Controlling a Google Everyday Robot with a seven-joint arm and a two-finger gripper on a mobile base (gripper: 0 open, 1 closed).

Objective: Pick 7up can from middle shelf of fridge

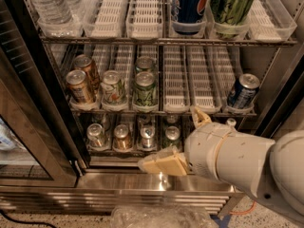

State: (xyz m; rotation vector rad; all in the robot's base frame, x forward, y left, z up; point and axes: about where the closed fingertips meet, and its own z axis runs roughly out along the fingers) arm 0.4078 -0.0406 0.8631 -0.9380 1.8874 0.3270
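Gripper [168,137] — fingers spread, empty — hangs before the fridge [142,182], below-right of the 7up can [112,87] on the middle shelf [174,82].

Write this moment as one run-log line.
two-finger gripper: open, low in front of stainless-steel fridge | whitish-silver 7up can: upright on wire middle shelf, ungrasped

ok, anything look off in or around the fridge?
One thing: crumpled clear plastic lies on the floor in front of the fridge base. The middle shelf looks orderly, with the 7up can upright in its lane and nothing spilled. The hand hovers low, in front of the lowest row of cans.
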